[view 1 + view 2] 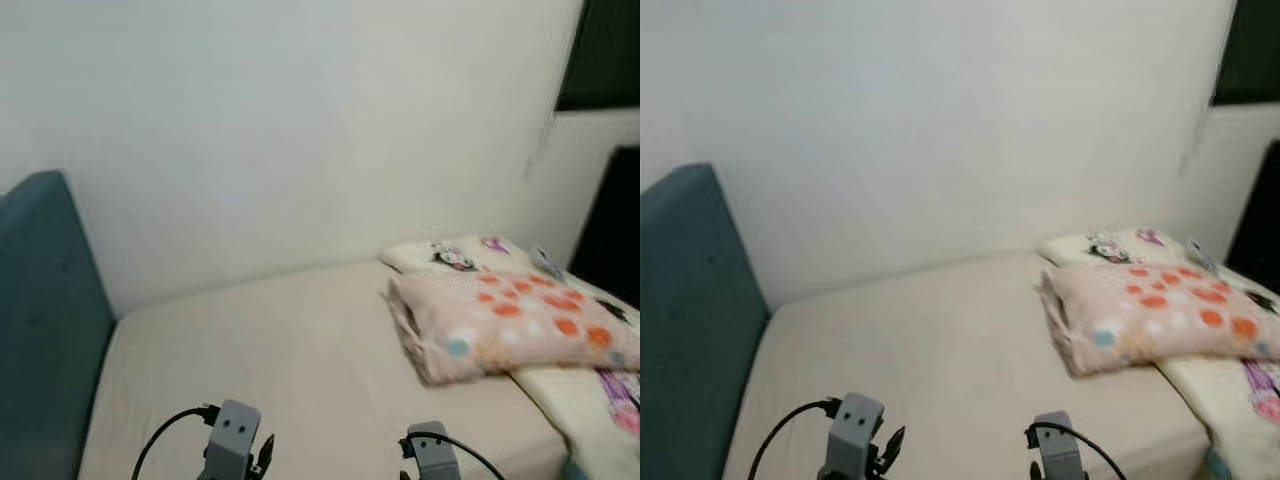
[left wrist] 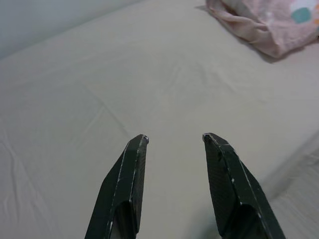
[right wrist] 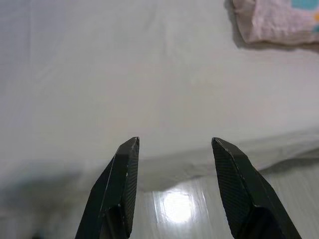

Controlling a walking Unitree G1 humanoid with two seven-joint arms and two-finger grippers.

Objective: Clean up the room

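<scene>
Now you face a bed (image 1: 270, 350) with a cream sheet, standing against a pale wall (image 1: 300, 120), with a teal headboard (image 1: 45, 320) at its left edge. At the bed's far right corner lies a pink pillow (image 1: 510, 325) with orange and teal dots. It rests partly on a cream cartoon-print blanket (image 1: 470, 252) that runs along the bed's right edge, and the two touch. The rest of the sheet is bare apart from faint creases.

Your left end effector (image 2: 174, 139) is released, its two black fingers (image 2: 124, 184) spread apart with nothing between them, and it hovers above the sheet near the bed's front edge. The pink pillow sits well apart from it. Your right end effector (image 3: 174, 142) is also released and grasps nothing; it hangs over the bed's front edge, with shiny floor (image 3: 179, 209) below its fingertips. Both wrists (image 1: 232, 435) show at the bottom of the head views, with black cables looping off them.
</scene>
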